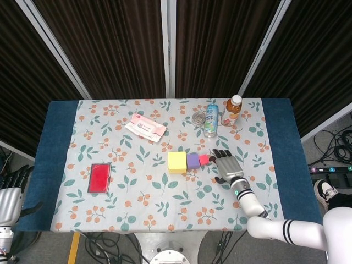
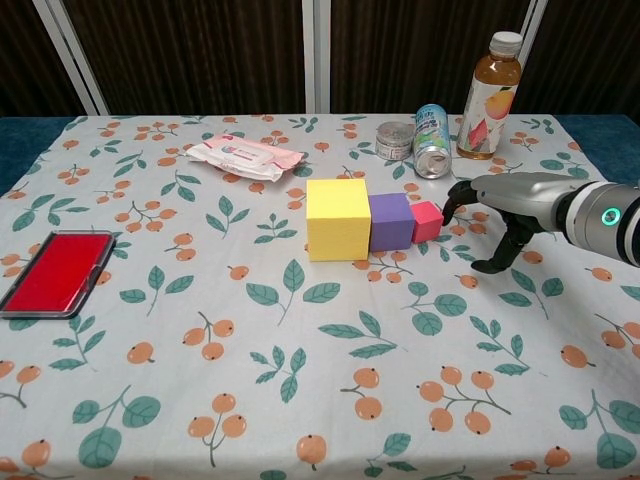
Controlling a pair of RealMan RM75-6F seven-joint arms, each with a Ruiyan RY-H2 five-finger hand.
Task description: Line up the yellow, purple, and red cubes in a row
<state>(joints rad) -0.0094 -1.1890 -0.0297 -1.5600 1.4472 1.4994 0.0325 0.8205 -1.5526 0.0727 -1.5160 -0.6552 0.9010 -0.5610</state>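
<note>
Though the bottle point(image 2: 489, 98), can point(image 2: 431, 127) and pink packet point(image 2: 245, 155) all carry print, it's too small to read. Yellow cube point(image 2: 338, 219), purple cube point(image 2: 390, 221) and red cube point(image 2: 427, 221) sit touching in one row mid-table; purple directly right of yellow, red right of purple. My right hand point(image 2: 505, 207) sits just right of the red cube, palm down, fingers curled & apart, holding nothing, tips near the cube w/o clear contact. My left hand point(image 1: 12, 192) hangs off the table's left edge, far left of yellow; fingers' state: open.
</note>
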